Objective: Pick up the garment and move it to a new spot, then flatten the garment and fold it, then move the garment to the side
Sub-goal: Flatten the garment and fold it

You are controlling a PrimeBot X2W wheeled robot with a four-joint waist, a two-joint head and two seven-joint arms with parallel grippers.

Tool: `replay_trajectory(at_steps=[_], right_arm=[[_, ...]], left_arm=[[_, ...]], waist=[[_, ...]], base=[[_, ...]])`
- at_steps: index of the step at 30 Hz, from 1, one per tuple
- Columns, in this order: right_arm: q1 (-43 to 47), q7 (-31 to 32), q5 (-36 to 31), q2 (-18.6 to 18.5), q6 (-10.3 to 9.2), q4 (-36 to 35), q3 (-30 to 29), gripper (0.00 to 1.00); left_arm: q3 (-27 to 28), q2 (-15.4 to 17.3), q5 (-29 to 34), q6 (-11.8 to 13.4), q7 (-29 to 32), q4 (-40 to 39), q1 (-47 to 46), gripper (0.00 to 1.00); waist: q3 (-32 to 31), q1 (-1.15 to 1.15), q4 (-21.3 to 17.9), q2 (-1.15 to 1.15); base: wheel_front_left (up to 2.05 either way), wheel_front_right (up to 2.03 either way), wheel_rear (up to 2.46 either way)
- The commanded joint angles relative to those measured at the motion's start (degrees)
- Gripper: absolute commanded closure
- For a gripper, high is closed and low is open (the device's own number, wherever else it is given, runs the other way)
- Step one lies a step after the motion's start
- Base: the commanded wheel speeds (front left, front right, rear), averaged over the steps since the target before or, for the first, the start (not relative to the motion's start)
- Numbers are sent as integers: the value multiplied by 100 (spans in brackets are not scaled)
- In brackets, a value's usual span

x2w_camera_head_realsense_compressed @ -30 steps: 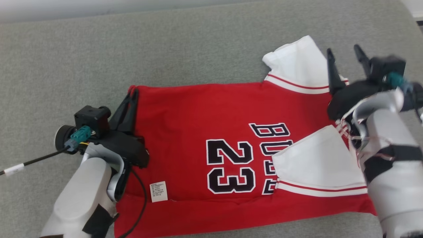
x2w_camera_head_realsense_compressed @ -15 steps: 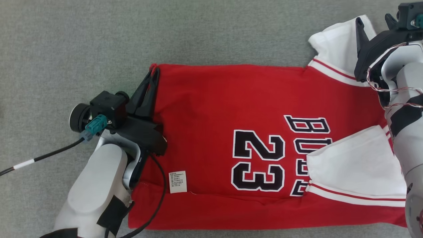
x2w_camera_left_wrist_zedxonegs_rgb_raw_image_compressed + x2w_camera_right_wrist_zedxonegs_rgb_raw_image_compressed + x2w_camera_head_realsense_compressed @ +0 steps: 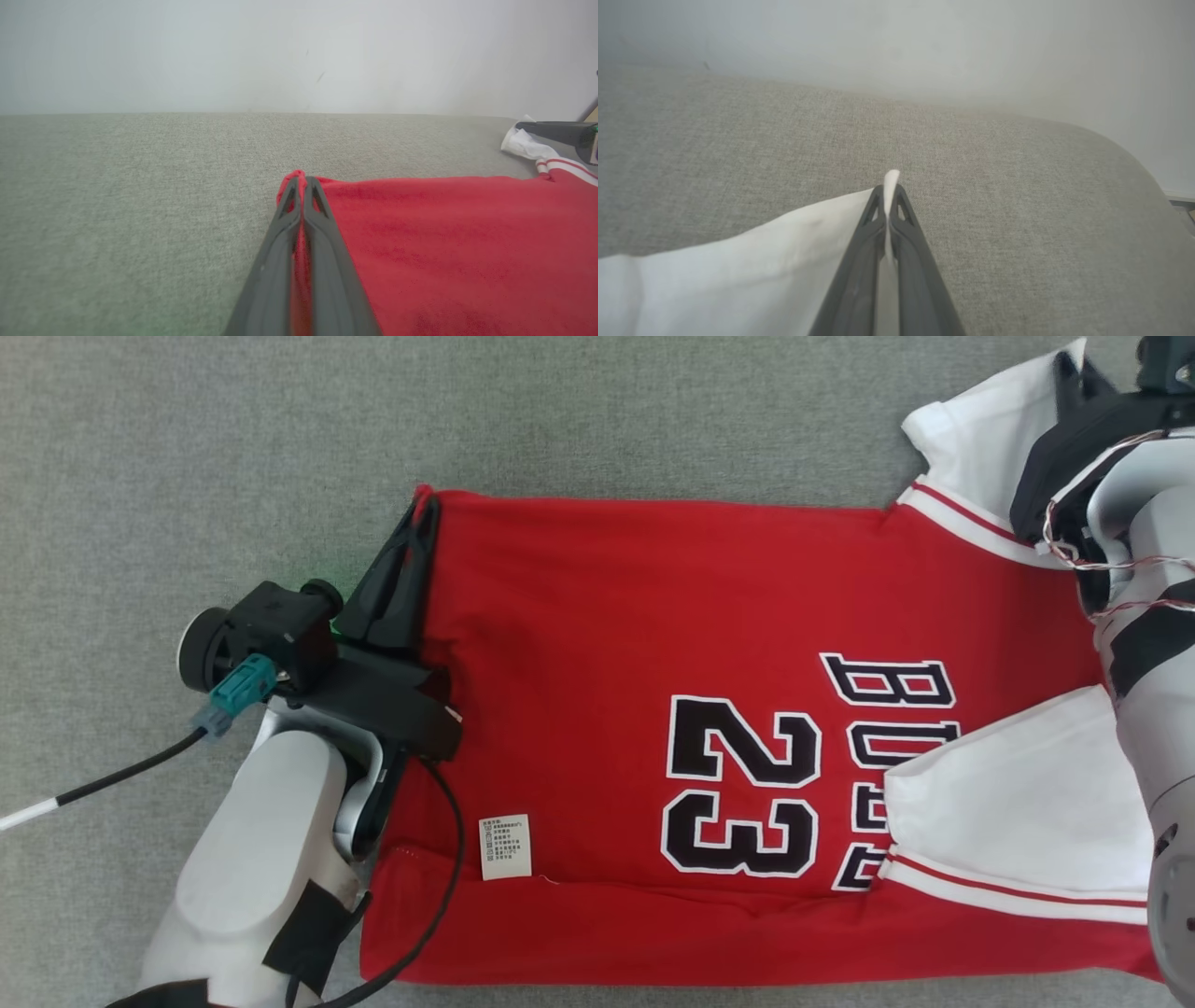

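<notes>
Grey cushion surface [image 3: 653,420]. Red jersey [image 3: 607,644] lies flat on it, number up. Change: right gripper [image 3: 888,189], open second ago, now clamps far white sleeve [image 3: 738,261] tip. Left gripper [image 3: 301,182] pinches far hem corner. Both far corners held, arms reaching forward, fingers low over fabric: fold toward robot looks ready.

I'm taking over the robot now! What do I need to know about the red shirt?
Left gripper: shut on the red jersey, at its far hem corner.
Right gripper: shut on the tip of the far sleeve.
Jersey lies mostly flat on the grey cushion, near sleeve folded over the lettering.
Done: laid out.
Left to do: fold it, then move it aside.
</notes>
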Motion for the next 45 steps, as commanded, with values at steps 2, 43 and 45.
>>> replay_trajectory(at_steps=[2, 43, 45], right_arm=[[-101, -286, -78, -42, -10, -83, -73, 100], [6126, -1288, 3938, -99, -9, -5030, 862, 100], [6181, -1288, 3919, -89, -9, -5021, 851, 100]], left_arm=[[123, 111, 47, -1, -6, 165, 195, 100], [753, 273, 175, -28, -13, -721, 2337, 100], [746, 259, 172, -28, -13, -721, 2384, 100]], waist=[[-80, 0, -52, 0], [-1773, 0, -816, 0], [-1785, 0, -817, 0]], base=[[0, 0, 0], [0, 0, 0], [0, 0, 0]])
